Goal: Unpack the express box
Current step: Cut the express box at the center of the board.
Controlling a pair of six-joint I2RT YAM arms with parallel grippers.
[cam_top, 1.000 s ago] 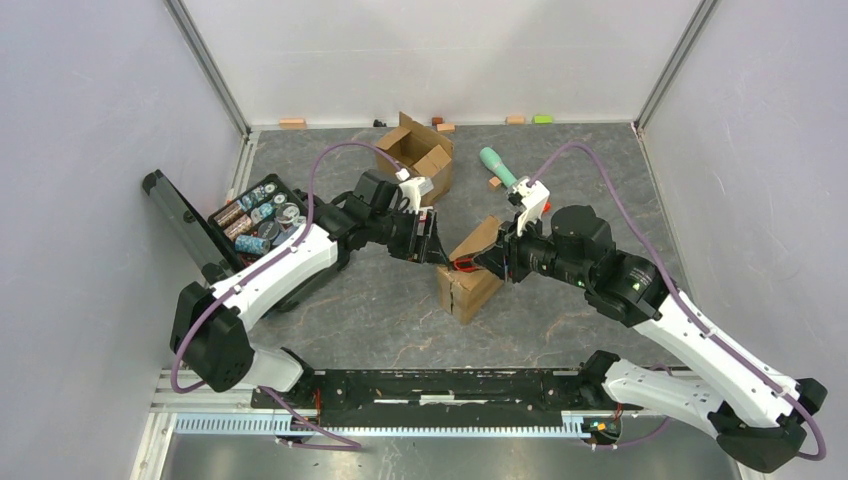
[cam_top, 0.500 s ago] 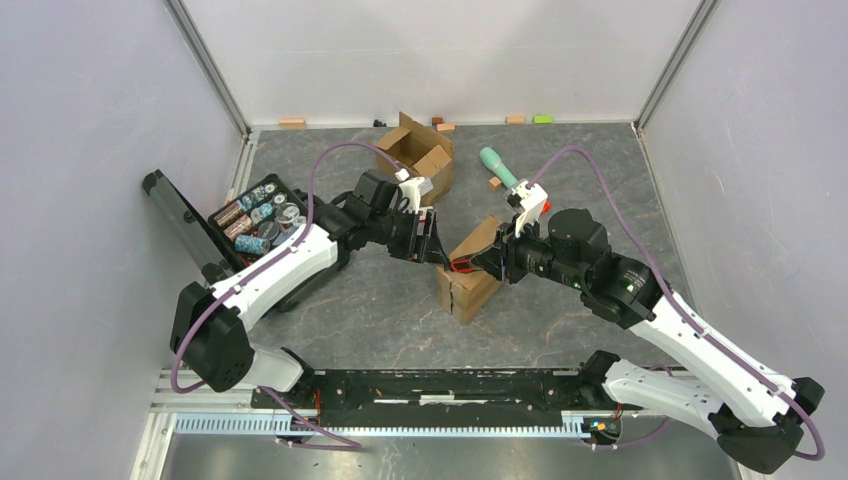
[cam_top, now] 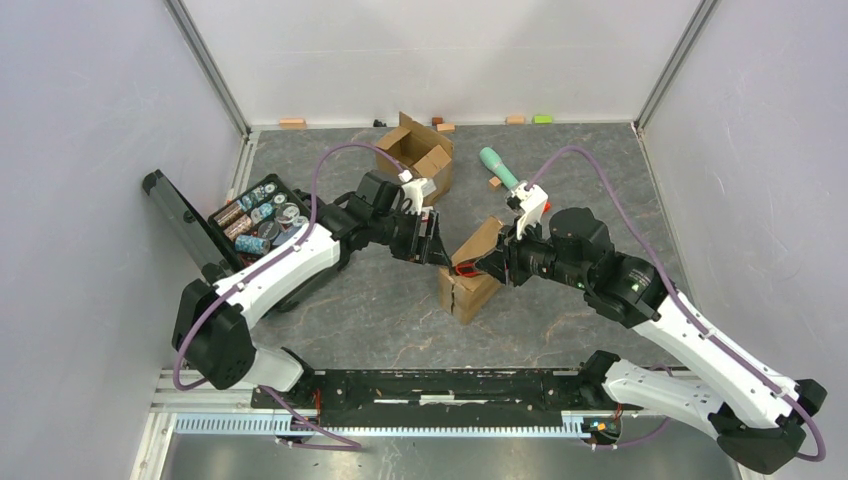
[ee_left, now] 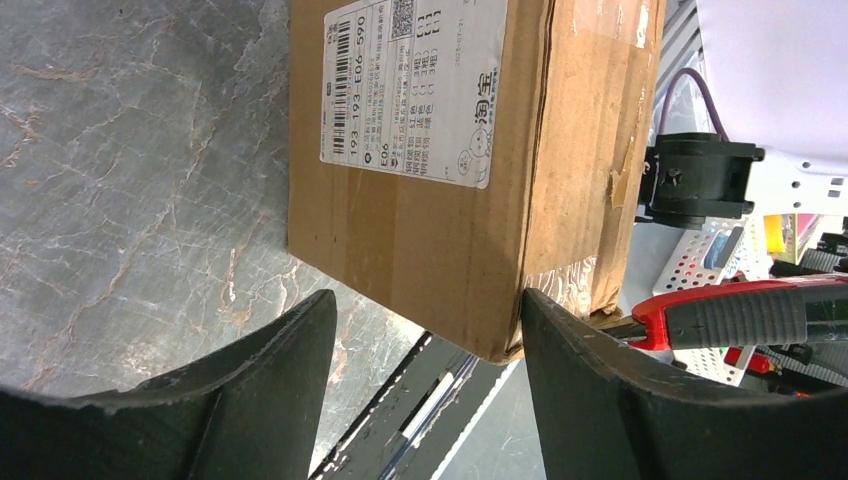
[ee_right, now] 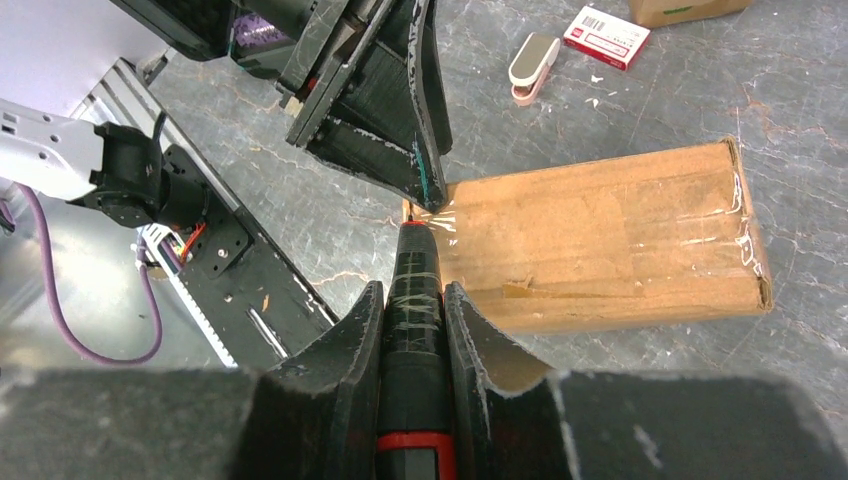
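The express box (cam_top: 470, 278), brown cardboard with a white shipping label (ee_left: 415, 90), lies mid-table with clear tape along its top seam (ee_right: 600, 235). My left gripper (cam_top: 432, 246) is open and straddles the box's near corner (ee_left: 428, 310). Its right finger (ee_left: 590, 380) rests against the taped end, while the left finger stands off the box. My right gripper (cam_top: 502, 262) is shut (ee_right: 413, 295) on a black-and-red cutter (ee_right: 412, 330). The cutter's tip touches the top seam at the box's end, right beside the left gripper's fingers. In the left wrist view the cutter (ee_left: 740, 315) shows at the right.
An opened cardboard box (cam_top: 420, 152) stands at the back. A black case (cam_top: 255, 215) of small items lies at the left, its lid up. A teal-handled tool (cam_top: 497, 163) lies behind the right arm. A red-and-white packet (ee_right: 605, 22) and a small stapler-like item (ee_right: 530, 62) lie beyond the box.
The right arm has shifted slightly, with the cutter's tip staying at the box's end. The left gripper has barely moved and the box stays put.
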